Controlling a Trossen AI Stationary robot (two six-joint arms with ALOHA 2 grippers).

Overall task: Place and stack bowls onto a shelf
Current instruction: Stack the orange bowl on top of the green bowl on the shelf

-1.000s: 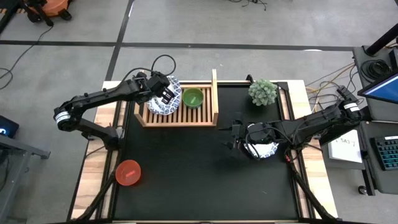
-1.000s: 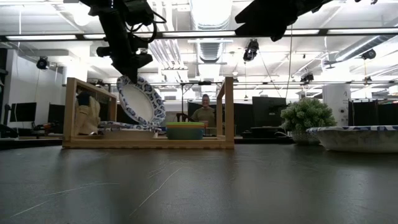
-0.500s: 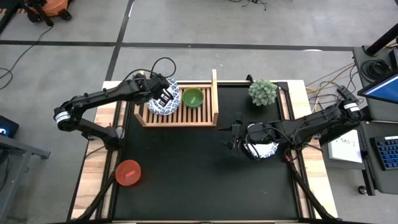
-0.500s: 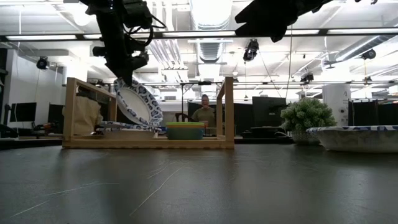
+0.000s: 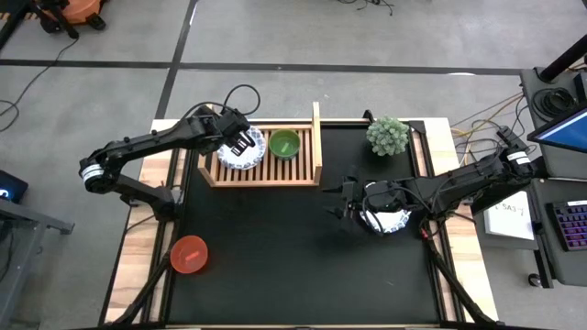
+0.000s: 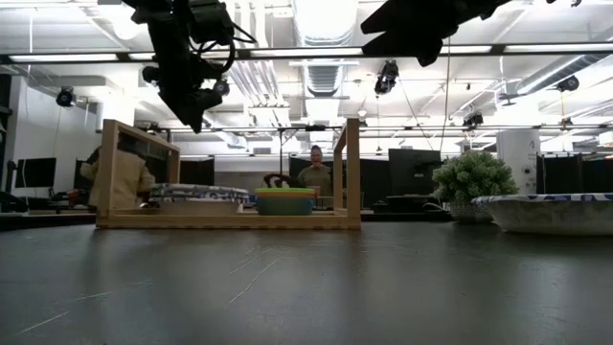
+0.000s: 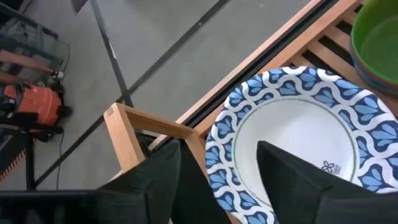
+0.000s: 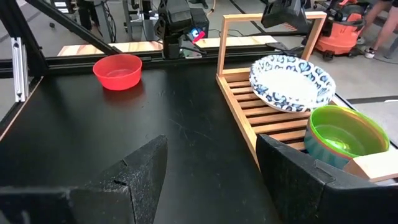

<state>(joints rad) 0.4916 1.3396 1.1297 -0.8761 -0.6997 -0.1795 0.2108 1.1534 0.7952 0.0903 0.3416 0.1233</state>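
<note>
On the shelf, at the 11 o'clock part of the table, a blue-rimmed white bowl is seen lying flat on the slats, with the green bowl just beside it at its 3 o'clock. The left tool hangs directly above the white bowl with its fingers spread and nothing held, as the left wrist view confirms. The placing step for this bowl is judged complete, and a release has evidently been made.

A second blue-rimmed bowl rests on the table toward 3 o'clock, well apart from the shelf. The right tool is positioned just beside it at its 9 o'clock, fingers open, gripping nothing. A red bowl sits near 8 o'clock, untouched.

The next move is judged to require a rim grasp on one of the remaining bowls, followed by carriage to the shelf. For stacking, the patterned bowl should be centred over its matching bowl and lowered level, with the raised side rails cleared.
</note>
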